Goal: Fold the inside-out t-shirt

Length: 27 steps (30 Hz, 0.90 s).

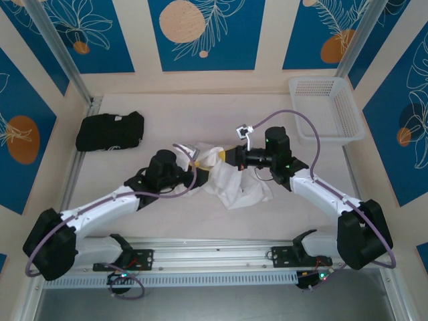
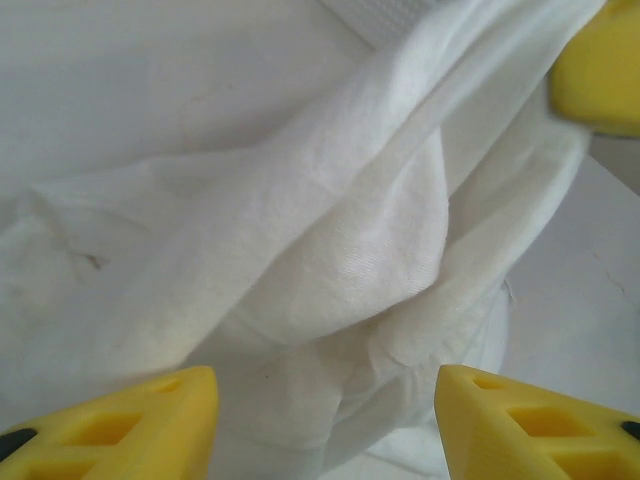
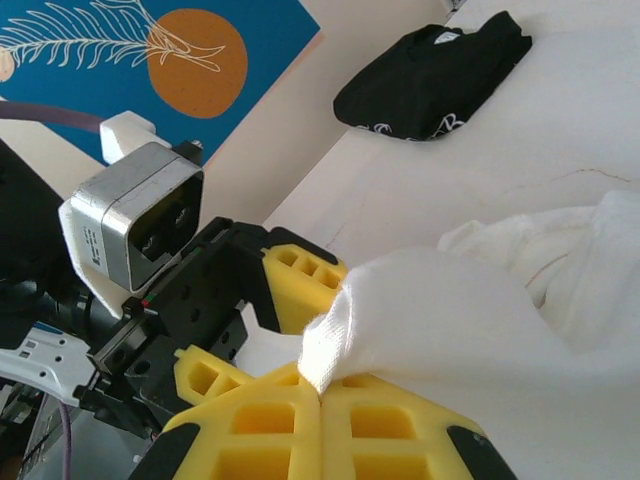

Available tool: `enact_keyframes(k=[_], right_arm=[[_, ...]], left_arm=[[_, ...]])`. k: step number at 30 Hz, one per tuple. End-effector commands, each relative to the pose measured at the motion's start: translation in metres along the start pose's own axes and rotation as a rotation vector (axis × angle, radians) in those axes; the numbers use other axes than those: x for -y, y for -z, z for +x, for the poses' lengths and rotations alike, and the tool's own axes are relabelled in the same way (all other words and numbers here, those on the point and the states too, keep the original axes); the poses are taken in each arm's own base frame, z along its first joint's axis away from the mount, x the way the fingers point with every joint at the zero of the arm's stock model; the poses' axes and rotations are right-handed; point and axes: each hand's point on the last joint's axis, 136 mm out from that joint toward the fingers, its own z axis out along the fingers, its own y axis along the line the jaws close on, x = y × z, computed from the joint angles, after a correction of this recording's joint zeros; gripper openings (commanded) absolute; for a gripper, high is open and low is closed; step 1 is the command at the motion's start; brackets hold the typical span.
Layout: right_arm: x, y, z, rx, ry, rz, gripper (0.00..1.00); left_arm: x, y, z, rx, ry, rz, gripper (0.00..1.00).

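Observation:
The inside-out t-shirt (image 1: 235,184) is a bunched white heap on the table between the two arms. My right gripper (image 1: 225,155) is shut on a bunched edge of it, and in the right wrist view the white cloth (image 3: 470,320) comes out of the shut right gripper (image 3: 320,385). My left gripper (image 1: 199,168) stands open just left of that pinch, facing it. In the left wrist view the left gripper (image 2: 326,388) has its yellow fingers wide apart, with wrinkled shirt cloth (image 2: 330,250) hanging in front of them and not clamped.
A folded black garment (image 1: 110,131) lies at the back left of the table, also seen in the right wrist view (image 3: 430,70). A white plastic basket (image 1: 326,110) stands at the back right. Metal frame posts rise at both sides.

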Motion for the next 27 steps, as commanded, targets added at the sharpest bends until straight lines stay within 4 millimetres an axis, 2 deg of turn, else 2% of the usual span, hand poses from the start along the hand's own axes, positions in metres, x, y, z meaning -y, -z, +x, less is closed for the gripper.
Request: enact_keyframes(k=[1, 4, 11, 12, 16, 17, 21, 25, 27], right_arm=[[-0.006, 0.006, -0.002, 0.009, 0.022, -0.012, 0.0], [-0.004, 0.008, -0.001, 0.01, 0.023, -0.007, 0.0], [-0.005, 0.012, -0.001, 0.023, 0.034, -0.013, 0.0], [-0.006, 0.012, -0.001, 0.025, 0.039, -0.014, 0.0], [-0.006, 0.015, 0.001, 0.018, 0.067, -0.003, 0.0], [-0.006, 0.017, 0.001, 0.015, 0.082, 0.01, 0.0], [0.007, 0.025, 0.0, 0.007, 0.142, 0.151, 0.0], [0.008, 0.028, -0.022, 0.031, 0.207, 0.241, 0.01], [0.008, 0.026, -0.034, 0.045, 0.243, 0.275, 0.03]], left_arm=[[0.022, -0.002, -0.042, 0.105, -0.026, 0.097, 0.53], [0.017, -0.01, -0.043, 0.097, -0.006, 0.088, 0.47], [0.014, -0.027, -0.041, 0.069, 0.009, 0.109, 0.45], [0.014, -0.028, -0.042, 0.07, 0.011, 0.114, 0.41], [0.01, -0.028, -0.05, 0.096, 0.052, 0.139, 0.09], [0.01, -0.025, -0.055, 0.11, 0.066, 0.149, 0.01], [0.026, -0.005, -0.067, 0.142, 0.1, 0.228, 0.0], [0.056, 0.026, -0.081, 0.168, 0.158, 0.37, 0.0], [0.064, 0.042, -0.091, 0.201, 0.171, 0.399, 0.0]])
